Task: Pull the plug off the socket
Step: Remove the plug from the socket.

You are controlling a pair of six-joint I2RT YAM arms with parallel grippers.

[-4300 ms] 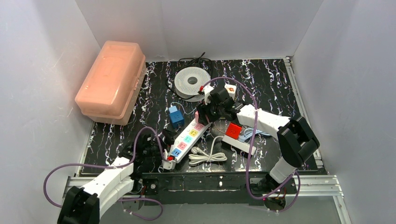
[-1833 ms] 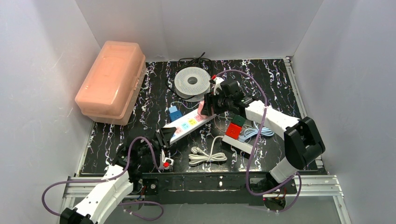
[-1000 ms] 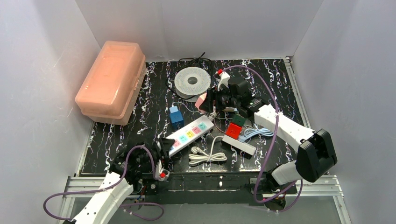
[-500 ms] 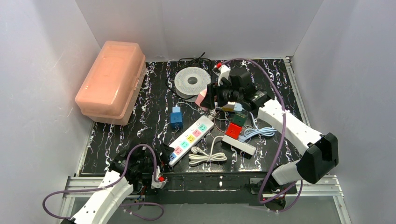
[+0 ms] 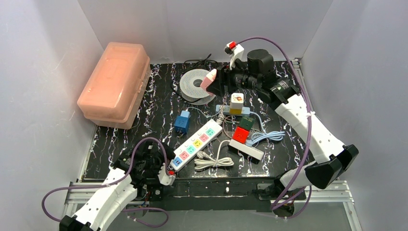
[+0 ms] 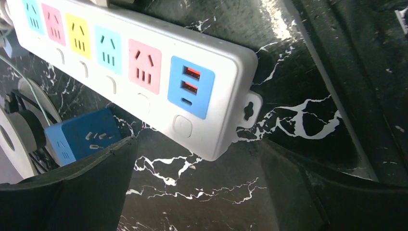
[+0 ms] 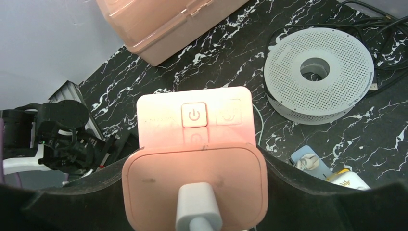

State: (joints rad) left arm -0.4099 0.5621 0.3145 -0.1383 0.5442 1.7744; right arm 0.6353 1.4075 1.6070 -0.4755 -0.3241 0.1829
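The pink plug (image 5: 210,79) hangs in the air over the white spool, well clear of the socket, with my right gripper (image 5: 215,81) shut on it. In the right wrist view the plug (image 7: 195,139) fills the space between both fingers (image 7: 72,202), power button facing out, and a pale cable connector (image 7: 198,209) sits in its back. The socket is a white power strip (image 5: 197,142) with coloured outlets, lying flat and diagonal. My left gripper (image 5: 162,168) stands open just short of the strip's near end (image 6: 192,91), touching nothing.
A blue adapter (image 5: 182,122) lies left of the strip. A second strip (image 5: 250,150) carries a red cube (image 5: 240,133). A white-yellow adapter (image 5: 235,102), a coiled white cable (image 5: 214,161), the spool (image 5: 195,85) and a pink storage box (image 5: 114,82) are around.
My right gripper has lifted the pink plug up and back, away from the strip's far end. My left gripper has opened, let go of the strip's near end and drawn back slightly.
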